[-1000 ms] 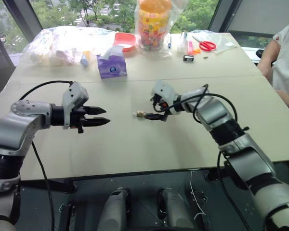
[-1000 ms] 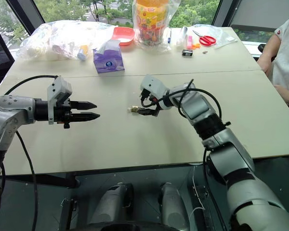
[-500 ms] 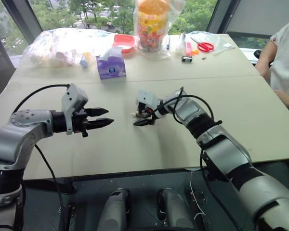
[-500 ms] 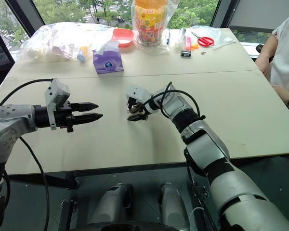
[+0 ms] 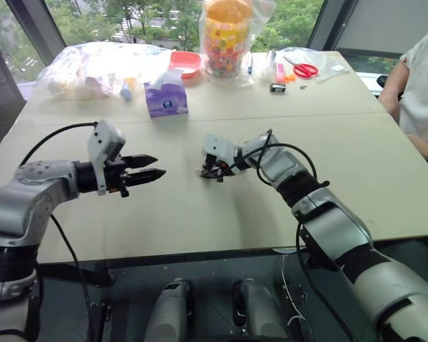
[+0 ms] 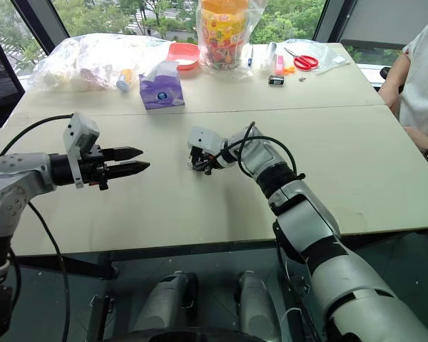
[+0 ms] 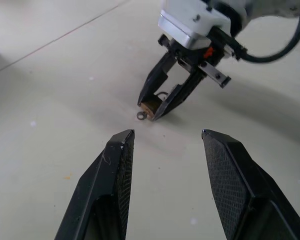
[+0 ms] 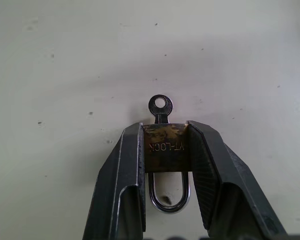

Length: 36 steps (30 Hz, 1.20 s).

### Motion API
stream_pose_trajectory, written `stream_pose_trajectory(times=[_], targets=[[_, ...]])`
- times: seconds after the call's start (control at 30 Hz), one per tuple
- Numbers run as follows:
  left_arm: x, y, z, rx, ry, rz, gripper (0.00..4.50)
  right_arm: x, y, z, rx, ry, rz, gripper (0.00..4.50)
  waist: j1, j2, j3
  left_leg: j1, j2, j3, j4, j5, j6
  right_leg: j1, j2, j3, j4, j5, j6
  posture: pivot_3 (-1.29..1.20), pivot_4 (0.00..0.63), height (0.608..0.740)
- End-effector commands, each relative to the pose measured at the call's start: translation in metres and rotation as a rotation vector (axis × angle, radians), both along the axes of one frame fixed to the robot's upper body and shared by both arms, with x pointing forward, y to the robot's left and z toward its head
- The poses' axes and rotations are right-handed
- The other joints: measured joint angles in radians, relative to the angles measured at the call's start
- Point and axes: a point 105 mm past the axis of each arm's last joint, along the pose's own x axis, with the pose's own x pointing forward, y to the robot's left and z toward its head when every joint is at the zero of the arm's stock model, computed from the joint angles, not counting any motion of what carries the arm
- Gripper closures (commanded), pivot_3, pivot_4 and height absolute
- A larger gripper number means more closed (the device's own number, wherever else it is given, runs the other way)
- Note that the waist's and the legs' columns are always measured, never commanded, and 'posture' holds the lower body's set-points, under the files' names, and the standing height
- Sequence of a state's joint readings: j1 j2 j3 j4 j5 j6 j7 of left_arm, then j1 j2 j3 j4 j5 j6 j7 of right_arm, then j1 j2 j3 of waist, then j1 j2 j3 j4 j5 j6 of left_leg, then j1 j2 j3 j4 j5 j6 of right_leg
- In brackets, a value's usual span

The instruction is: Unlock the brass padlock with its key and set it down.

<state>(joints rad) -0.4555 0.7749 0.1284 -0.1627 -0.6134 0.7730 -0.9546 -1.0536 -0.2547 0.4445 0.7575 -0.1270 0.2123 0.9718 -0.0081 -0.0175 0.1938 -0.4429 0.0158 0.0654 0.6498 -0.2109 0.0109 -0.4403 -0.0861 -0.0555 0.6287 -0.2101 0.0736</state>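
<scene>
Right gripper (image 8: 165, 150) clamped on the padlock (image 8: 165, 146) at mid-tabletop (image 5: 200, 221).
The padlock sits between both black fingers, well away from every table edge, with the key (image 8: 160, 107) protruding from its body and the shackle toward the wrist. The left gripper (image 5: 154, 167), fingers apart, hovers nearby, pointing at it.
</scene>
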Motion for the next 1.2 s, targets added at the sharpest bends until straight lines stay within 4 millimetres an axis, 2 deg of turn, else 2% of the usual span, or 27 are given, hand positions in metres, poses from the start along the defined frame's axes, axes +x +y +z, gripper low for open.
stream_pose_trajectory(times=[0.03,0.13,0.23,0.47,0.7,1.2], targets=[[0.011,-0.006,0.018,-0.172,-0.002,-0.025,2.26,-0.003,0.008,0.070,0.119,-0.353,0.089,3.80,-0.003,0.000,0.000,-0.001,0.000,0.000,0.000,0.000,0.000,0.000,0.000,0.000,0.000,0.001,0.002,0.00,0.150,0.740],[0.024,-0.013,0.029,-0.271,-0.004,-0.045,2.26,-0.018,0.008,0.105,0.167,-0.541,0.130,3.80,-0.006,0.000,0.000,-0.001,0.000,0.000,0.000,0.000,0.000,-0.001,0.000,0.000,0.001,0.002,0.004,0.00,0.150,0.740],[0.035,-0.018,0.032,-0.306,0.006,-0.061,2.26,-0.029,0.005,0.118,0.174,-0.622,0.140,3.80,-0.011,-0.001,0.000,0.000,0.000,0.001,0.000,0.000,0.000,-0.001,0.002,0.000,0.001,0.002,0.004,0.00,0.150,0.740],[0.058,-0.026,0.041,-0.356,0.010,-0.074,2.26,-0.037,0.003,0.124,0.179,-0.672,0.116,3.80,-0.006,-0.001,0.000,0.000,0.001,0.003,0.000,0.001,-0.002,-0.001,0.004,0.000,0.002,0.002,0.004,0.00,0.150,0.740],[0.057,-0.036,0.045,-0.345,0.017,-0.159,2.26,-0.037,0.003,0.127,0.191,-0.683,0.095,3.80,-0.006,-0.001,0.000,0.000,0.001,0.003,0.000,0.001,-0.002,-0.001,0.004,0.000,0.002,0.002,0.004,0.00,0.150,0.740],[0.062,-0.045,0.044,-0.346,0.015,-0.169,2.26,-0.042,0.011,0.127,0.199,-0.688,0.114,3.80,-0.006,-0.001,0.000,0.000,0.001,0.003,0.000,0.001,-0.002,-0.001,0.004,0.000,0.002,0.002,0.004,0.00,0.150,0.740]])
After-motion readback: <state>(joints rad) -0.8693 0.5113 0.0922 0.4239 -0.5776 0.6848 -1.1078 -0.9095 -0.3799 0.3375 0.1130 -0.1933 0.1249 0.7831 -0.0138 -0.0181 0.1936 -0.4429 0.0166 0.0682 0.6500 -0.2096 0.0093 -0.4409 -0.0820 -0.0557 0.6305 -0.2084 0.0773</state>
